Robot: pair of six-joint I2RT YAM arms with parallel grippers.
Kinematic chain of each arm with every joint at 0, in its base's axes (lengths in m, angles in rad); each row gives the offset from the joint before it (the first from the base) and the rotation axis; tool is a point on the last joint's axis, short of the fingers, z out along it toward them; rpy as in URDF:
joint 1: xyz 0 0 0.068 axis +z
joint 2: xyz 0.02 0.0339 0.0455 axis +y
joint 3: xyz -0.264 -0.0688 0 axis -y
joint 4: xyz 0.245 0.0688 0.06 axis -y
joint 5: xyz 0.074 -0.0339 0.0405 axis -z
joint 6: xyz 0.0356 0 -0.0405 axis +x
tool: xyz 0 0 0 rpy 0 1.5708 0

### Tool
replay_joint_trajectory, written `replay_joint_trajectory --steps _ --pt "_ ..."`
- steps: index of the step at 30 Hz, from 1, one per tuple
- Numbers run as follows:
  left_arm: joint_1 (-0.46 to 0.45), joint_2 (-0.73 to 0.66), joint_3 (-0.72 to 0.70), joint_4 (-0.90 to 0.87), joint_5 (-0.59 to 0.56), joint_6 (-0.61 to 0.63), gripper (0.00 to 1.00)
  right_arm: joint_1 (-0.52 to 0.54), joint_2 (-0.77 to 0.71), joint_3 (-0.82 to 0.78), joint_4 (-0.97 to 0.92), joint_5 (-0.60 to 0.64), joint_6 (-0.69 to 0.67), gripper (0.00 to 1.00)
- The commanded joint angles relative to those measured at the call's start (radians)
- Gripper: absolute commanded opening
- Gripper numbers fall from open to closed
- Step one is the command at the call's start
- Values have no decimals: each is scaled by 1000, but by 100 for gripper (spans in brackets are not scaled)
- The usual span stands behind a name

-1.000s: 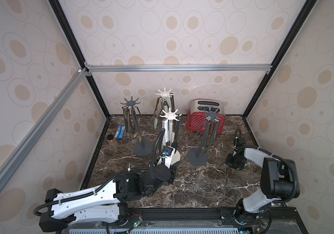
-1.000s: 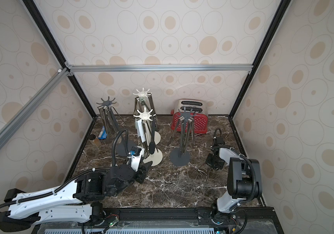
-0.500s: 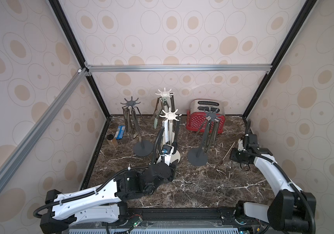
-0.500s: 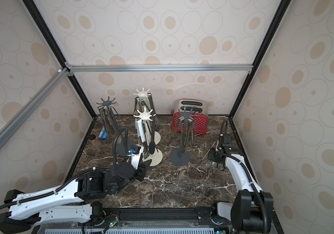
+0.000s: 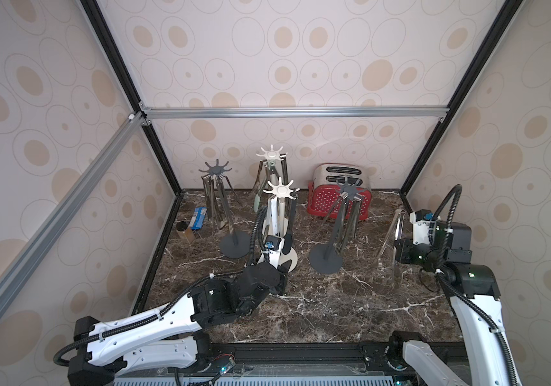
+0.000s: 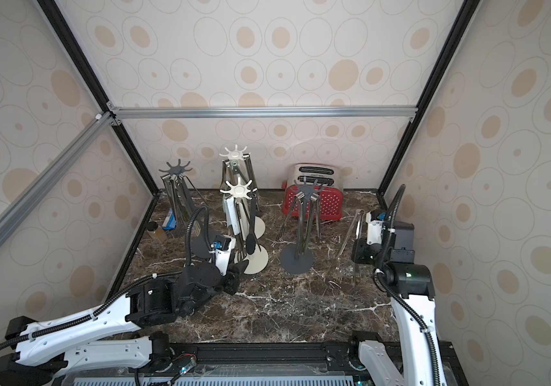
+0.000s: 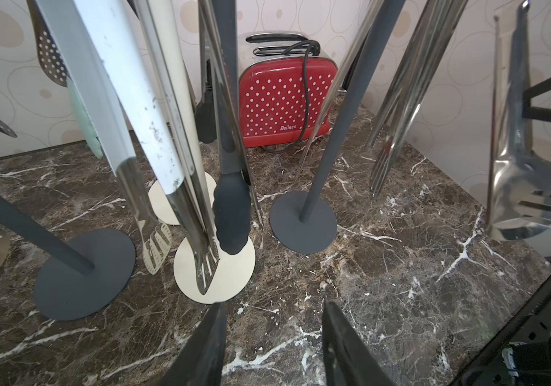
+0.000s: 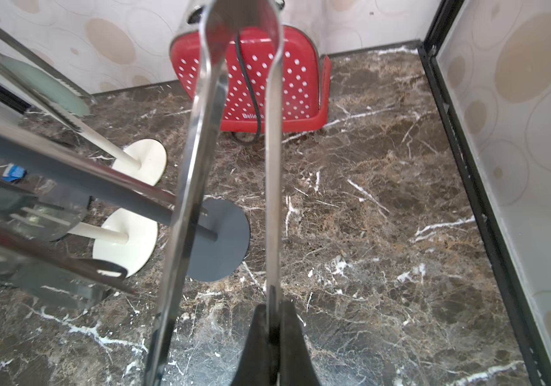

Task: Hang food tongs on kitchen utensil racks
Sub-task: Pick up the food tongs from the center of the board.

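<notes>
A dark marble tabletop (image 5: 334, 310) is stretching out in front of you, inside walls papered with beige ovals. A red polka-dot toaster (image 5: 337, 204) is sitting at the far wall. Your right gripper (image 8: 269, 320) is squeezing tight on one arm of the steel tongs (image 8: 272, 167). It is holding them tilted, hinge end uppermost, at the right side of the table, to the right of the right dark grey rack (image 5: 351, 192). Your left gripper (image 7: 274, 334) is hanging partway open with nothing between its fingers, high over the marble just on the near side of the near cream rack (image 5: 281, 191). Other tongs (image 5: 214, 207) are dangling from these two racks, from the far cream rack (image 5: 270, 155) and from the left dark grey rack (image 5: 215, 171).
</notes>
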Motion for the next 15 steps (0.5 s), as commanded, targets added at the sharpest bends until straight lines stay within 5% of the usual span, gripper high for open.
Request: replay_joint_trajectory --steps 1,15 --pt "8 -7 13 6 -16 -12 46 26 -27 80 -56 -58 -61 0" --pt "11 27 40 8 -22 9 46 98 -54 255 -114 -103 -62 0"
